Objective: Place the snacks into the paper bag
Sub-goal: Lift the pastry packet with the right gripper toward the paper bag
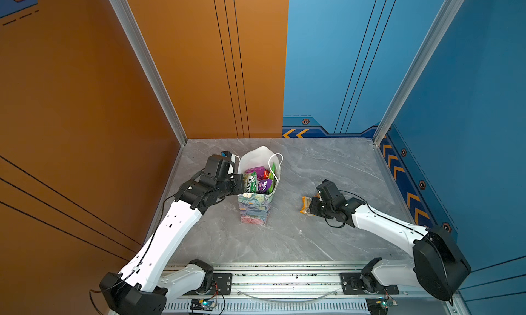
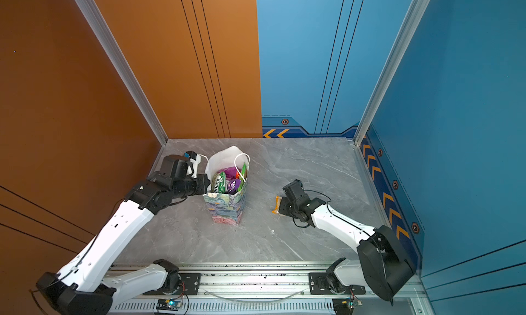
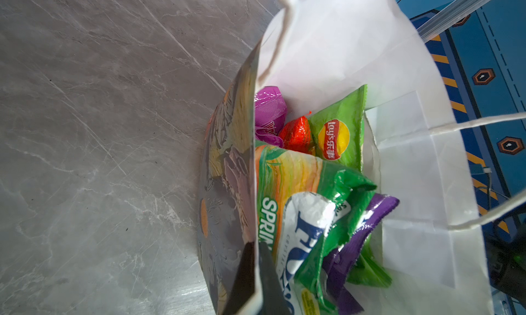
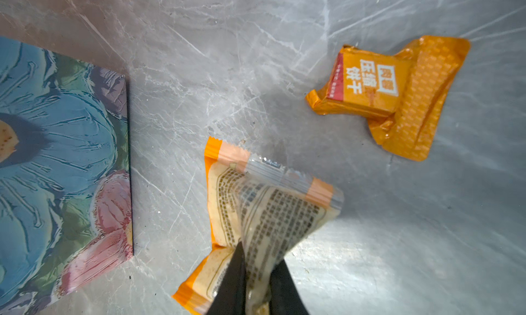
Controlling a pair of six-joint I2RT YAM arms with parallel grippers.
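Black fingers (image 4: 230, 285) of the right claw (image 4: 259, 268) pinch one end of a pale orange-edged packet (image 4: 256, 202) low over the counter (image 4: 256, 57). Another orange packet (image 4: 392, 91) lies near it. Across the middle, the left claw (image 3: 256, 273) is clamped on the side wall of the paper bag (image 3: 341, 43), which stands upright and crowded with snacks (image 3: 287, 179). Two likely risks: slick film slipping from so shallow a pinch, or the packet catching on a cord handle (image 3: 481, 120) or the heaped packets and tumbling out.
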